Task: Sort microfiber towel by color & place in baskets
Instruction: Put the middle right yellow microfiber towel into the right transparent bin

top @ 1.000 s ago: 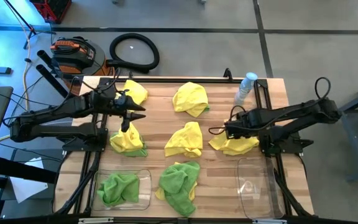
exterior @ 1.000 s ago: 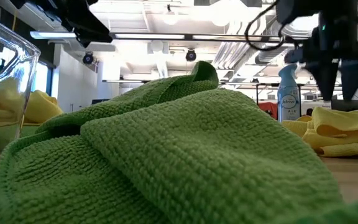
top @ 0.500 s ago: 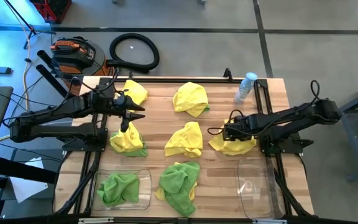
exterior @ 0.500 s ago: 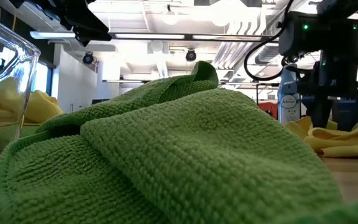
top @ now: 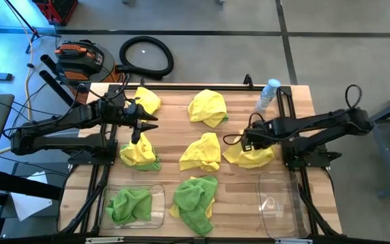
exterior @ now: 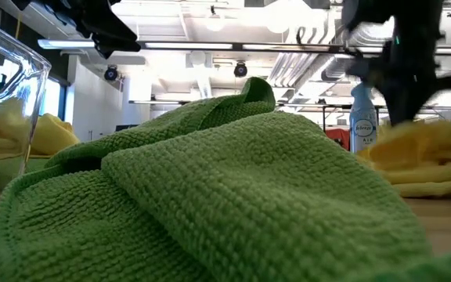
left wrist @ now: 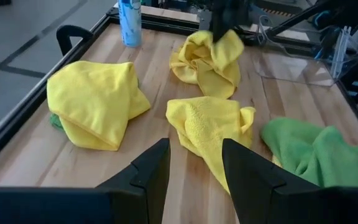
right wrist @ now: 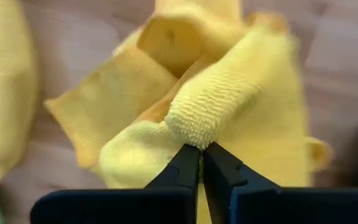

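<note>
Now yellow towel [right wrist: 229, 106] in right end effector [right wrist: 201, 155]

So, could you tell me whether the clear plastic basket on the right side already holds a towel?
No, the right clear basket is empty, while the left basket holds a lime green towel.

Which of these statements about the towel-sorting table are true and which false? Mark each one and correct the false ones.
1. The right gripper is shut on a yellow towel. True.
2. The left basket holds a yellow towel. False: it holds a green towel.
3. The right basket has no towel in it. True.
4. The left gripper grips a green cloth. False: it is open, holding nothing.
</note>
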Robot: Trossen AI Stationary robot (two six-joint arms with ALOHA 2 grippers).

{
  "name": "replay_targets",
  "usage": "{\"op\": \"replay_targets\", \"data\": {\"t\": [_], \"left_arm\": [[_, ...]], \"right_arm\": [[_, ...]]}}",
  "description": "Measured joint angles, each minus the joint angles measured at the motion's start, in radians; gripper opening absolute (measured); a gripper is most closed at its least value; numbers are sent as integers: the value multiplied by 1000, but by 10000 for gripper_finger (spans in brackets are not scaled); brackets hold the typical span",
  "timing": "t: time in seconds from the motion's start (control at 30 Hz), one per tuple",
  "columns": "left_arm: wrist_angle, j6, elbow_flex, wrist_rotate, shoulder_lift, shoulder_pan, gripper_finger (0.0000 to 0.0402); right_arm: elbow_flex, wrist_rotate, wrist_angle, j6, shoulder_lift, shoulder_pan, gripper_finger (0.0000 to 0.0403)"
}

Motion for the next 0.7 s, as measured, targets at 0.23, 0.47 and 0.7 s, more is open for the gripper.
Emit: {"op": "replay_targets", "data": {"t": [0.23,0.47,0.7], "left_arm": [[4,26,0,-1,0,0,133],[4,26,0,-2,0,0,133],[3,23,0,-2,0,0,133]], "right_arm": [[380,79,-317,-114,0,91,2],[739,118,-480,-97,8,275,1],[988,155,-475,-117,49,470,1]]}}
